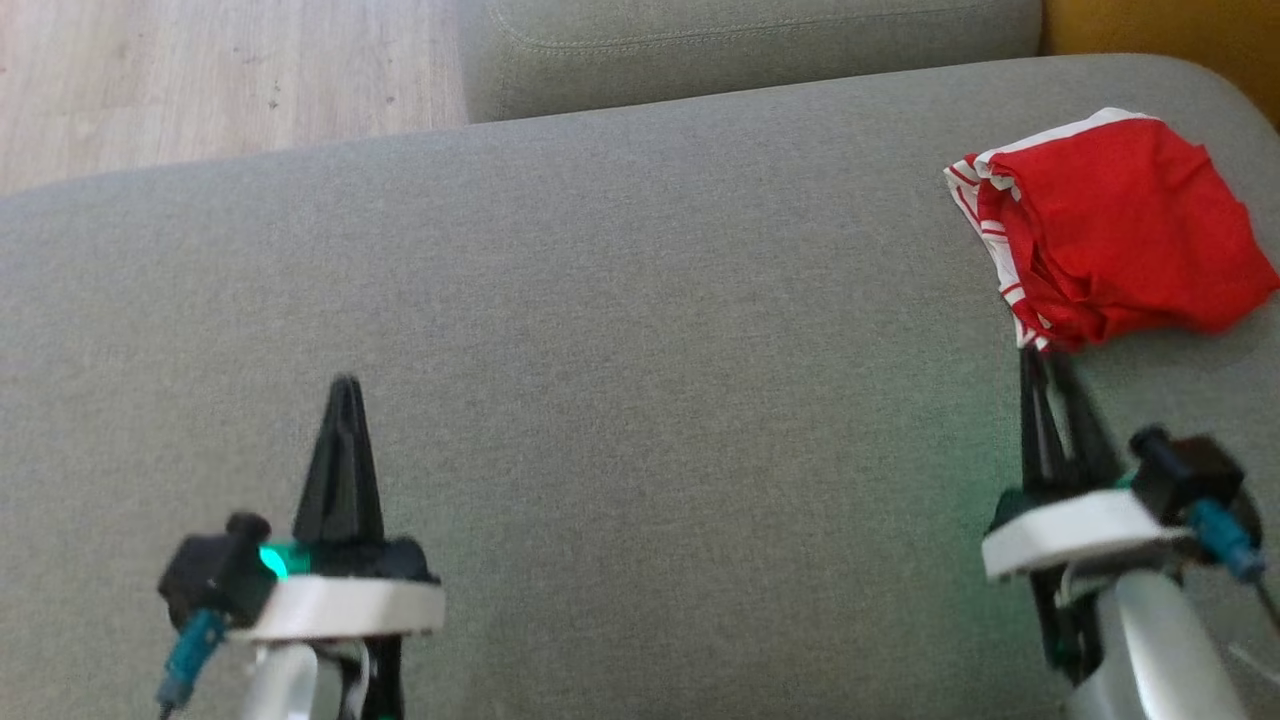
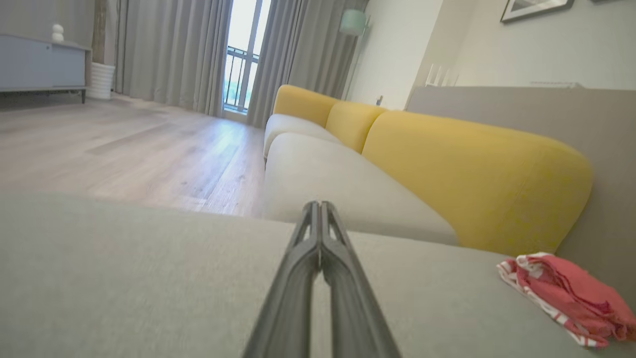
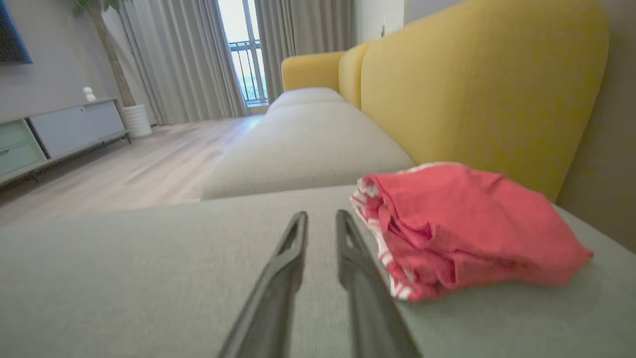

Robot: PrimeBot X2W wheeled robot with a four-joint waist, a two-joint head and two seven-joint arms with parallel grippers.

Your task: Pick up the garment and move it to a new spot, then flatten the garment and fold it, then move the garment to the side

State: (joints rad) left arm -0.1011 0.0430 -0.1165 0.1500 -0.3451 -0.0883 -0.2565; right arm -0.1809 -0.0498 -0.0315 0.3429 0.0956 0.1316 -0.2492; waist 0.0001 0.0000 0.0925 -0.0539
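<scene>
1. Right claw (image 1: 1035, 352) holds its two dark fingers a narrow gap apart, pinching nothing. Its tips sit just beside the near left corner of the red cloth garment with white-striped trim (image 1: 1110, 230); whether they touch, I cannot tell.
2. Pressed together and empty, the left claw (image 1: 343, 385) rests well apart from the garment, across the grey woven sofa cushion (image 1: 640, 300). The right arm is much the nearer.
3. From the right claw the garment lies ahead and to the right, near the yellow padded backrest (image 3: 472, 74). Its longer side runs left to right in the head view, striped edge toward the claw.
4. Limp, wrinkled and layered, it is a soft, low bundle.
5. That bundle fits a loosely folded piece set aside, or a crumpled one.
</scene>
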